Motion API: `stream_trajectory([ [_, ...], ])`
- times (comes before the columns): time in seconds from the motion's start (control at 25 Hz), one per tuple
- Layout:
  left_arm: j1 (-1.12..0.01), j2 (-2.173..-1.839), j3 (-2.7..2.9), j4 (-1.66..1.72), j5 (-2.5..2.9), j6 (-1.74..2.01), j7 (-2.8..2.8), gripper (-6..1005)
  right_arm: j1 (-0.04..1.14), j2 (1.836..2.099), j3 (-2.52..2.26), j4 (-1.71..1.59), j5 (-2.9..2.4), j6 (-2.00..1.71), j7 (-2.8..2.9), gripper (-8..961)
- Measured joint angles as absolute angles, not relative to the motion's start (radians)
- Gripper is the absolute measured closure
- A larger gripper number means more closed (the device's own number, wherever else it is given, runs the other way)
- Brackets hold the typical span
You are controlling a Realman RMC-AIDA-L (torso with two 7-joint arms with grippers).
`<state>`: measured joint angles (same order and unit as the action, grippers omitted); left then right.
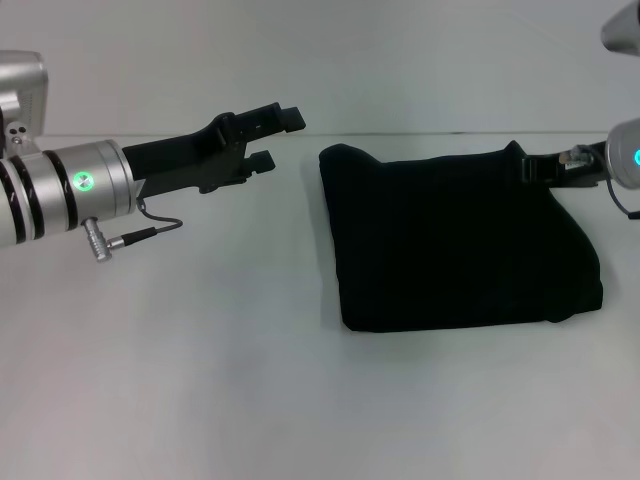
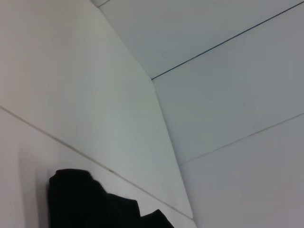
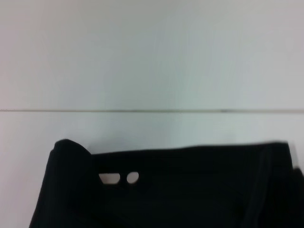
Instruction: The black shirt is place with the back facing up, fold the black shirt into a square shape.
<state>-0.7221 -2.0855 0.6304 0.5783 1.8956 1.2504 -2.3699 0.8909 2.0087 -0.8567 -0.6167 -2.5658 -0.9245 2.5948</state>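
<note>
While the black shirt (image 1: 460, 240) lies folded into a rough rectangle on the white counter (image 1: 200, 380), it sits right of centre in the head view, its long axis running side to side across the counter. Its left edge is a rounded fold, and its far edge runs almost parallel to the counter's back line. The near right corner bulges out a little past the rest.

The left tool (image 1: 272, 138) hangs above the counter just beside the shirt's far left corner, apart from the cloth, its two black fingers spread with a clear gap between them and pointing toward the shirt. The left wrist view shows only a bit of the dark cloth (image 2: 95, 204) against white surfaces.

The right tool (image 1: 545, 165) is at the shirt's far right corner, right against the cloth; whether it grips the fabric cannot be told. The right wrist view shows the shirt's far edge (image 3: 166, 190) close below the camera.
</note>
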Motion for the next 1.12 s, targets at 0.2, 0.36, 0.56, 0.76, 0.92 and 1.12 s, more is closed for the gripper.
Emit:
stream_trajectory([
  [0.2,-0.722,-2.086,0.631,0.578,1.889,1.245,-2.370,107,0.891,2.028,-0.911,-0.709,-2.605,-0.939,2.633,894],
  [0.36,-0.723,-2.085,0.630,0.578,1.889,1.245,-2.370,107,0.890,2.035,-0.914,-0.753,-2.613,-0.963,2.634,894],
  [0.56,-0.724,-2.083,0.630,0.578,1.889,1.246,-2.370,107,0.884,2.036,-0.915,-0.748,-2.693,-0.939,2.669,893],
  [0.76,-0.722,-2.084,0.630,0.578,1.889,1.239,-2.368,107,0.890,2.041,-0.918,-0.672,-2.717,-0.854,2.665,892],
  [0.92,-0.716,-2.087,0.631,0.578,1.888,1.237,-2.368,107,0.897,2.041,-0.930,-0.611,-2.717,-0.794,2.665,892],
  [1.12,-0.711,-2.088,0.630,0.578,1.888,1.237,-2.368,107,0.913,2.018,-0.928,-0.526,-2.718,-0.733,2.670,891],
])
